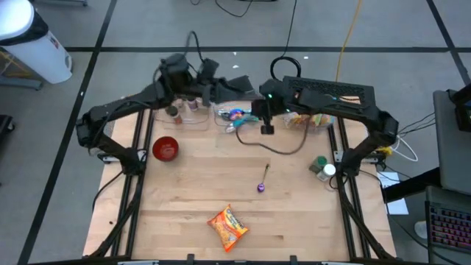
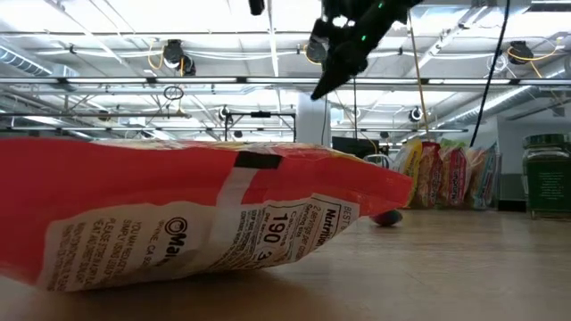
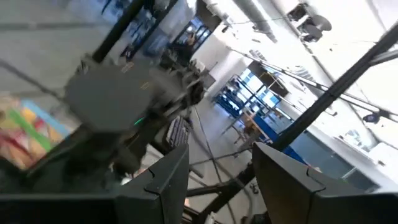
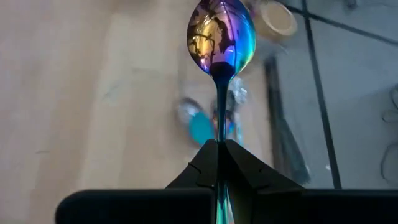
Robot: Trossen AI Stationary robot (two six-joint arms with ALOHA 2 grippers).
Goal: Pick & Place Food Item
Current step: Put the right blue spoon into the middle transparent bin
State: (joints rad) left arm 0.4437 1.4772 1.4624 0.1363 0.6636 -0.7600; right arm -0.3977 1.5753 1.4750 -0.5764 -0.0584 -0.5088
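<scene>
The food item, an orange snack bag (image 1: 228,227), lies flat near the table's near edge and fills the foreground of the low view (image 2: 178,214). No gripper is near it. My right gripper (image 4: 219,149) is over the table's far middle (image 1: 263,121), shut on an iridescent spoon (image 4: 221,34). My left gripper (image 3: 217,186) is high over the far middle (image 1: 221,90), open, with nothing between its fingers. My right gripper pinches the spoon's thin handle (image 4: 219,127) between its two fingers. The handle runs on ahead of the fingertips along the fingers, and the bowl (image 4: 221,34) is at its far end. The spoon is lifted clear of the table.
A red bowl (image 1: 165,149) sits at the left. A clear tray with jars (image 1: 188,114) and a blue item (image 1: 237,114) stand at the far edge, snack bags (image 1: 316,119) at the far right, a green-lidded jar (image 1: 321,165) at the right. A small purple spoon (image 1: 263,184) lies mid-table.
</scene>
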